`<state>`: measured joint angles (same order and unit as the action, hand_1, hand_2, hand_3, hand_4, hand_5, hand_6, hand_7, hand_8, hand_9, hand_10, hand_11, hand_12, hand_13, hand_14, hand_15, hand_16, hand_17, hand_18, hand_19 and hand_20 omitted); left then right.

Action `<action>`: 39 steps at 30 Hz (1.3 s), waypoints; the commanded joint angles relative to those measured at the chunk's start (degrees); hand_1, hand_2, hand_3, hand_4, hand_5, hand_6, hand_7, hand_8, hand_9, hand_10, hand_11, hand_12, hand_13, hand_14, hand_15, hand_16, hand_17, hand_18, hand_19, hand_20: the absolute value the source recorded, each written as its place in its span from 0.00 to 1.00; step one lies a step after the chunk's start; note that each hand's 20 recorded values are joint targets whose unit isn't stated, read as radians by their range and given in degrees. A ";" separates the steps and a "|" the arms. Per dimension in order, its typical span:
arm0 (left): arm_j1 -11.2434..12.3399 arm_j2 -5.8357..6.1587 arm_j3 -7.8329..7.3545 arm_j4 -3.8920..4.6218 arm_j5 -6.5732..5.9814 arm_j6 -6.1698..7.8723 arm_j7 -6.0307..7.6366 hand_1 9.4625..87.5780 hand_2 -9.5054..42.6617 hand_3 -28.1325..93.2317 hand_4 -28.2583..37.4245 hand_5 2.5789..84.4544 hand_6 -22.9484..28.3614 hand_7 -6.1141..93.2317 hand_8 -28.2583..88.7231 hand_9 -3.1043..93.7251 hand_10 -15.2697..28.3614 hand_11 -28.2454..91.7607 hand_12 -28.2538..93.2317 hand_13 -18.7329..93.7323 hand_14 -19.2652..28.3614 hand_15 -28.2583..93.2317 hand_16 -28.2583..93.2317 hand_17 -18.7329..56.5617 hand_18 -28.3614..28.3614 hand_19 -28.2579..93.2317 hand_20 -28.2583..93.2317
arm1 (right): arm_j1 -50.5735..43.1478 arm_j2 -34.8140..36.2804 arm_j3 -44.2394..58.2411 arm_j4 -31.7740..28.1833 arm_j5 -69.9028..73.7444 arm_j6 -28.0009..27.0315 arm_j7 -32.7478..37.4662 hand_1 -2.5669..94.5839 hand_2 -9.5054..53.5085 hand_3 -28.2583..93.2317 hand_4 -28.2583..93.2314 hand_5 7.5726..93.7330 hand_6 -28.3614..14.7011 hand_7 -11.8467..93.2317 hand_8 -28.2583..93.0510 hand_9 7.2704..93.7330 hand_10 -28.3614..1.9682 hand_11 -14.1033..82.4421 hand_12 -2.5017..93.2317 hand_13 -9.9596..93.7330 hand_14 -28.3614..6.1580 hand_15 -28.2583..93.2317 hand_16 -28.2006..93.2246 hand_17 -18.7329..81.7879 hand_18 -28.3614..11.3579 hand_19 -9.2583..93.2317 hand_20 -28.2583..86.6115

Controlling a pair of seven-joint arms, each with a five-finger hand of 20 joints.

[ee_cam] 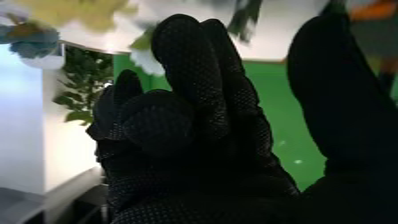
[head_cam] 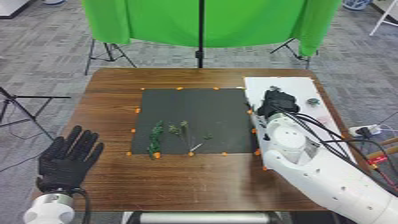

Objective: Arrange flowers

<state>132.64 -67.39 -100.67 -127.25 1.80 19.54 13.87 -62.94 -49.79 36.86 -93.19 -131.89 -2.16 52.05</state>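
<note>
My black fabric left hand [head_cam: 69,161], my black fabric right hand [head_cam: 281,100] – fine dotted grid on that one. Brown wooden table [head_cam: 178,185], dark grey square mat [head_cam: 191,107], small orange markers [head_cam: 157,155], white rectangular board [head_cam: 298,83]. Leafy stem [head_cam: 155,137]: green. Blurry flower [ee_cam: 89,9] – yellow. Hanging cloth [head_cam: 266,25]: bright plain green. Carpet [head_cam: 53,75]: mottled grey.

A long, leafy green sprig [head_cam: 155,136] lies flat on the desk [head_cam: 213,187], on the near left part of a dark mat [head_cam: 191,107], stretching toward the desk's near edge. Beside it, right, lie thin-stemmed sprigs [head_cam: 185,131] and a small green piece [head_cam: 208,136]. In the right wrist view, blurred: a yellow bloom [ee_cam: 80,10], a grey-blue bloom [ee_cam: 34,42] and dense green foliage [ee_cam: 82,75].
</note>
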 commanded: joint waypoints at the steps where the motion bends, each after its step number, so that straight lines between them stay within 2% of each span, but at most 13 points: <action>1: 1.15 -0.11 1.50 1.11 -3.43 -0.16 -0.12 0.26 0.53 0.87 0.09 0.60 0.64 0.24 0.17 0.48 0.73 0.43 0.34 0.44 0.72 0.55 0.18 0.20 0.73 0.48 0.35 | 1.83 -3.26 -3.57 5.79 -1.22 -1.94 -1.43 0.54 0.00 0.77 0.01 0.79 0.51 0.29 0.24 0.85 0.39 0.56 0.33 0.81 0.43 0.86 0.48 0.55 0.00 0.97 0.58; 2: 0.90 0.82 2.21 0.78 -3.94 0.64 1.28 0.26 0.53 0.87 0.09 0.60 0.64 0.24 0.17 0.48 0.73 0.43 0.34 0.44 0.72 0.55 0.18 0.20 0.73 0.48 0.35 | 1.12 -3.66 -2.64 5.27 0.52 -2.32 -0.11 0.58 0.00 0.74 0.01 0.80 0.51 0.29 0.30 0.86 0.42 0.55 0.37 0.81 0.44 0.86 0.49 0.55 0.00 0.97 0.58; 3: 0.48 1.17 2.56 0.41 -3.80 1.47 1.90 0.26 0.54 0.87 0.09 0.60 0.64 0.24 0.17 0.48 0.73 0.43 0.34 0.44 0.72 0.55 0.18 0.20 0.73 0.48 0.35 | 0.53 -4.00 -2.03 4.77 1.91 -1.61 1.29 0.61 0.00 0.73 0.02 0.82 0.52 0.30 0.33 0.87 0.45 0.53 0.41 0.82 0.44 0.86 0.49 0.55 0.00 0.96 0.58; 4: 0.59 1.54 2.61 0.12 -3.48 1.32 1.95 0.26 0.54 0.87 0.09 0.60 0.64 0.25 0.17 0.48 0.73 0.43 0.34 0.44 0.72 0.55 0.18 0.20 0.73 0.48 0.35 | -0.14 -4.08 -1.64 4.42 2.43 -0.91 1.69 0.65 0.00 0.73 0.03 0.84 0.54 0.33 0.36 0.90 0.48 0.50 0.46 0.83 0.45 0.86 0.49 0.56 0.00 0.96 0.59; 8: 0.92 1.44 2.06 -0.25 -3.03 0.61 1.39 0.27 0.54 0.87 0.08 0.61 0.63 0.26 0.17 0.49 0.72 0.44 0.34 0.44 0.72 0.56 0.18 0.20 0.73 0.49 0.36 | -1.73 -4.52 0.36 2.89 5.67 -1.14 3.22 0.66 0.00 0.77 0.05 0.86 0.57 0.37 0.41 0.93 0.50 0.48 0.50 0.84 0.45 0.85 0.49 0.57 0.00 0.96 0.59; 10: 0.87 1.28 2.00 -0.18 -2.21 0.71 0.93 0.27 0.54 0.87 0.08 0.61 0.63 0.26 0.16 0.49 0.72 0.44 0.34 0.45 0.72 0.56 0.18 0.20 0.73 0.49 0.36 | -3.18 -4.02 2.16 0.74 7.29 -0.17 4.01 0.65 0.00 0.79 0.06 0.86 0.57 0.38 0.43 0.93 0.50 0.48 0.50 0.85 0.44 0.85 0.49 0.58 0.00 0.97 0.59; 13: 1.27 0.80 1.90 -0.20 -2.75 0.75 0.62 0.26 0.54 0.87 0.08 0.61 0.64 0.26 0.16 0.48 0.73 0.44 0.34 0.44 0.72 0.56 0.18 0.20 0.73 0.49 0.36 | -6.16 -3.70 6.20 -3.80 9.71 0.81 4.62 0.64 0.00 0.80 0.10 0.86 0.56 0.39 0.45 0.93 0.50 0.48 0.49 0.85 0.44 0.85 0.50 0.58 0.00 0.97 0.60; 18: 1.49 0.51 1.84 -0.03 -2.19 0.96 0.11 0.26 0.54 0.87 0.08 0.61 0.64 0.26 0.16 0.48 0.73 0.44 0.34 0.44 0.72 0.56 0.18 0.20 0.73 0.49 0.36 | -12.64 -5.72 13.87 -11.92 11.30 3.70 6.39 0.59 0.00 0.83 0.13 0.84 0.55 0.41 0.46 0.92 0.50 0.48 0.49 0.85 0.46 0.84 0.49 0.58 0.00 0.97 0.60; 23: 1.04 0.95 1.81 0.05 -1.97 1.09 -0.27 0.26 0.54 0.87 0.08 0.61 0.64 0.26 0.16 0.48 0.73 0.44 0.34 0.44 0.72 0.57 0.18 0.20 0.73 0.49 0.36 | -17.22 -9.74 15.98 -16.40 10.26 5.65 7.65 0.58 0.00 0.84 0.13 0.83 0.55 0.43 0.46 0.92 0.51 0.47 0.49 0.85 0.47 0.84 0.49 0.59 0.00 0.97 0.59; 27: 0.49 1.28 2.03 0.23 -1.81 1.24 -0.74 0.26 0.55 0.87 0.08 0.61 0.64 0.26 0.16 0.48 0.73 0.44 0.34 0.44 0.72 0.57 0.18 0.20 0.73 0.49 0.36 | -20.25 -14.77 17.01 -17.10 8.12 9.67 9.49 0.58 0.00 0.84 0.13 0.83 0.54 0.43 0.45 0.92 0.51 0.48 0.49 0.86 0.48 0.84 0.49 0.59 0.00 0.97 0.59; 34: -0.15 1.83 2.75 0.48 -1.92 1.75 -0.79 0.26 0.55 0.87 0.08 0.61 0.64 0.26 0.16 0.48 0.73 0.44 0.34 0.44 0.72 0.57 0.18 0.20 0.73 0.49 0.36 | -21.18 -17.42 14.93 -16.11 7.99 10.10 9.81 0.58 0.00 0.84 0.12 0.82 0.54 0.45 0.44 0.91 0.52 0.49 0.49 0.86 0.49 0.84 0.49 0.60 0.00 0.98 0.58; 36: -0.28 1.80 2.97 0.53 -2.58 2.49 -0.52 0.26 0.55 0.87 0.08 0.61 0.64 0.26 0.16 0.48 0.73 0.44 0.34 0.44 0.72 0.57 0.18 0.20 0.73 0.49 0.36 | -21.00 -17.85 14.17 -15.49 8.33 11.99 10.71 0.58 0.00 0.84 0.12 0.80 0.54 0.48 0.43 0.90 0.52 0.51 0.48 0.86 0.49 0.84 0.49 0.60 0.00 0.99 0.57; 39: -0.12 1.93 2.92 0.45 -2.49 2.61 -0.70 0.26 0.55 0.87 0.08 0.61 0.64 0.26 0.16 0.48 0.73 0.44 0.34 0.44 0.73 0.57 0.18 0.20 0.73 0.49 0.36 | -21.00 -18.82 13.62 -15.07 9.13 13.34 11.27 0.58 0.00 0.83 0.12 0.76 0.55 0.53 0.41 0.89 0.52 0.53 0.48 0.86 0.50 0.85 0.49 0.60 0.00 0.99 0.56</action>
<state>132.26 -65.54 -98.22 -127.17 -0.32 20.65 13.73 -83.44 -66.87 52.29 -109.46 -123.69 7.26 61.59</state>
